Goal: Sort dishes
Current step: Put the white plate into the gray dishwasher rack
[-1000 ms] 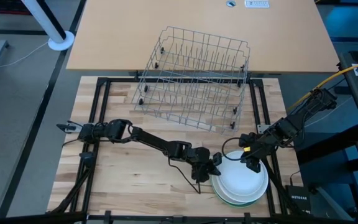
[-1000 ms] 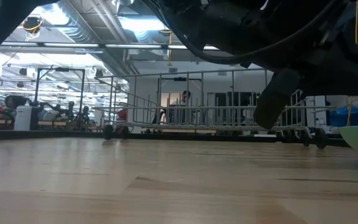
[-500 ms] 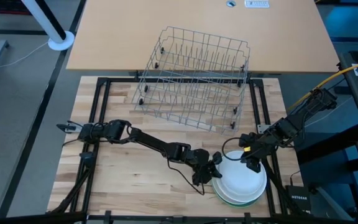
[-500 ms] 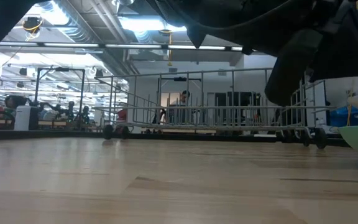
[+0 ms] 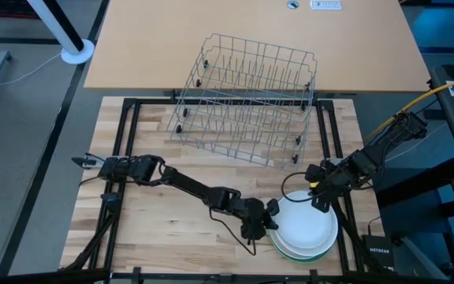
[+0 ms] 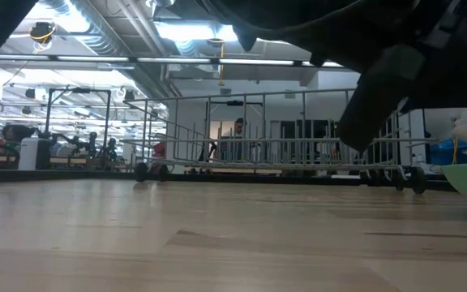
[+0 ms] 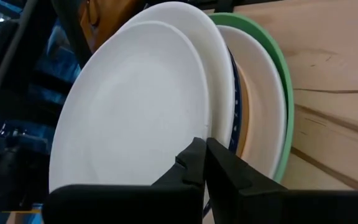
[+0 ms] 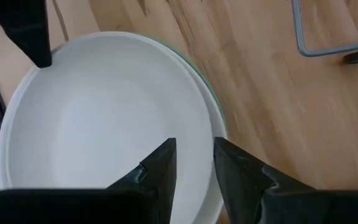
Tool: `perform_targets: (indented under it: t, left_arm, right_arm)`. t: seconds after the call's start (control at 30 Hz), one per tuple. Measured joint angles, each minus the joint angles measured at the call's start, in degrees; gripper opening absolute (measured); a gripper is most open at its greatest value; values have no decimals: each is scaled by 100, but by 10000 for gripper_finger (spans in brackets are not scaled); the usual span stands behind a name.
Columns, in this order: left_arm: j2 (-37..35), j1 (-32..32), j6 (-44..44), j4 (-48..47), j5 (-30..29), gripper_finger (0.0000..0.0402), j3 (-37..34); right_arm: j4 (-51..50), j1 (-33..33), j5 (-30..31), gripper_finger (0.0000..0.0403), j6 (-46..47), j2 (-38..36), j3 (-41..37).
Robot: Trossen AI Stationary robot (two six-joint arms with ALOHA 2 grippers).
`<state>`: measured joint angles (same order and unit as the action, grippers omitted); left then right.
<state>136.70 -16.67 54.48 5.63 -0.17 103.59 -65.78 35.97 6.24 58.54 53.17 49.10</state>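
My left gripper sits low at the left edge of the stack of dishes, which lies near the right front of the table. Its fingers look closed around the rim of the top white plate. My right gripper hovers at the stack's far right edge, its fingers slightly parted and holding nothing. I judge I'm still separating the first plate; next I must lift its rim and carry it to the wire rack beyond.
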Motion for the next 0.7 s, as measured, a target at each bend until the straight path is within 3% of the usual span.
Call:
perform_targets:
  t: [0.7]
  left_arm:
    - [0, -2, -4, -24, -13, 0, 2]
  right_arm:
    - [-150, 2, -83, 112, 11, 1122, -4]
